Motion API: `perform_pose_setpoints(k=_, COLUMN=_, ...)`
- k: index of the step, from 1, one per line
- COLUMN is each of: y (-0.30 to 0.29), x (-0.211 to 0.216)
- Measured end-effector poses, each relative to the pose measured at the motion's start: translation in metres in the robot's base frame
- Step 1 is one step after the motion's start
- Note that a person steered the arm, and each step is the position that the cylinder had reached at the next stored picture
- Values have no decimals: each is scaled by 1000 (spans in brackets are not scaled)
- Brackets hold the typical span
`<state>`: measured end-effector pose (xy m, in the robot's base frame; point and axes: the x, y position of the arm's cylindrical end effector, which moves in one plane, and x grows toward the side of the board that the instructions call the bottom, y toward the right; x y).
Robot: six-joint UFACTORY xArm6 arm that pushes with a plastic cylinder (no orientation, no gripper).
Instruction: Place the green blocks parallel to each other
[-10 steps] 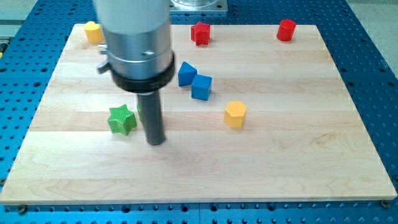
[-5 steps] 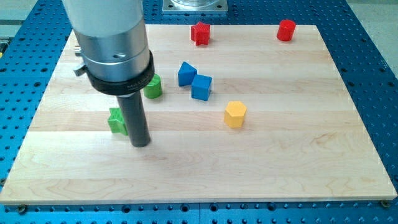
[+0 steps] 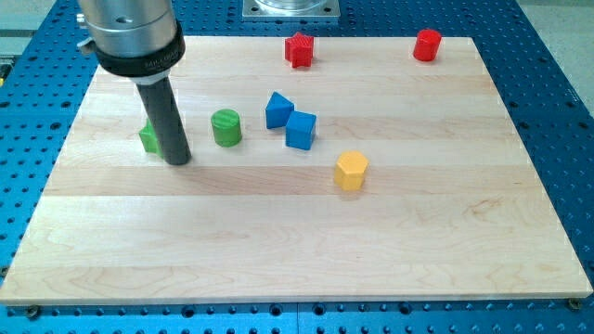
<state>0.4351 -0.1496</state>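
A green cylinder [image 3: 225, 127] stands on the wooden board [image 3: 297, 241], left of centre. A green star block [image 3: 148, 138] lies to its left, mostly hidden behind my rod. My tip [image 3: 178, 160] rests on the board right against the star's right side, between the star and the cylinder, and a little toward the view's bottom. The two green blocks sit at about the same height in the view.
Two blue blocks [image 3: 278, 109] [image 3: 301, 130] touch each other right of the cylinder. A yellow hexagonal block [image 3: 351, 171] lies near the centre. A red star block [image 3: 299, 49] and a red cylinder [image 3: 427, 44] sit at the top edge.
My rod has moved up and to the left. The green star has been pushed up and left with it, to about level with the green cylinder, which is now uncovered.
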Motion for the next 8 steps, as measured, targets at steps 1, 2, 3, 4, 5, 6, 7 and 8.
perform_pose_setpoints(k=1, y=13, x=-25)
perform_pose_setpoints(k=2, y=-20, x=-34)
perform_pose_setpoints(k=3, y=-67, x=-25)
perform_pose_setpoints(k=4, y=-8, x=-30)
perform_pose_setpoints(k=5, y=82, x=-38)
perform_pose_setpoints(k=6, y=169, x=-53)
perform_pose_setpoints(k=7, y=155, x=-36)
perform_pose_setpoints(k=8, y=211, x=-37)
